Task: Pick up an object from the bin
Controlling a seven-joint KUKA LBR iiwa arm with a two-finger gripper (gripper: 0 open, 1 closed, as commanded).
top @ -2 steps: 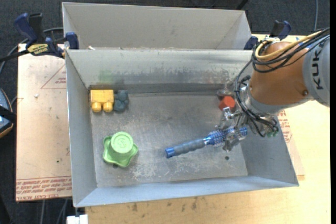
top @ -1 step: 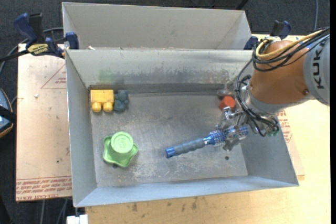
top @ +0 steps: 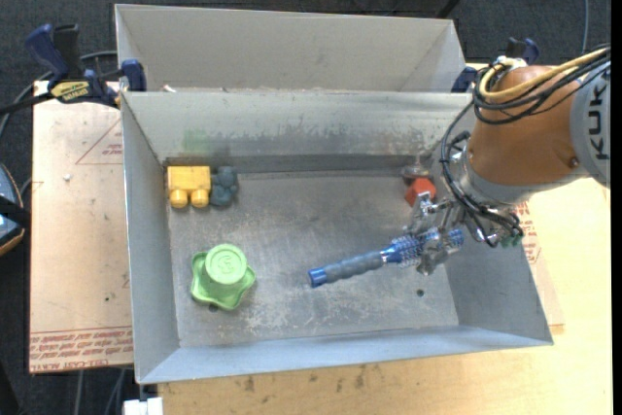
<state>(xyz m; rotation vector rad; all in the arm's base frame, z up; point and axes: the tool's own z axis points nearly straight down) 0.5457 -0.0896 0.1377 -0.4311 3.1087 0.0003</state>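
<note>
- Green cup sits mouth-down at the near left of the bin, on the floor, well apart from everything else.
- Right of it, in the middle of the floor, lies a blue stick. It runs slantwise, its left end nearer and its right end farther.
- At the right end of the stick are the fingers, low over the bin floor. Blue parts of the stick show among them. I cannot tell how wide they stand, or whether they grip the stick.
- Above them the arm, orange-covered with cables looped round it, comes in over the right wall.
- Just beyond the fingers, at the far right of the floor, lies a small red thing, partly hidden by the arm's cables.
- Across the floor at the far left stands a yellow block close to the far wall.
- A grey-blue lump lies just right of the block, touching it or nearly so.
</note>
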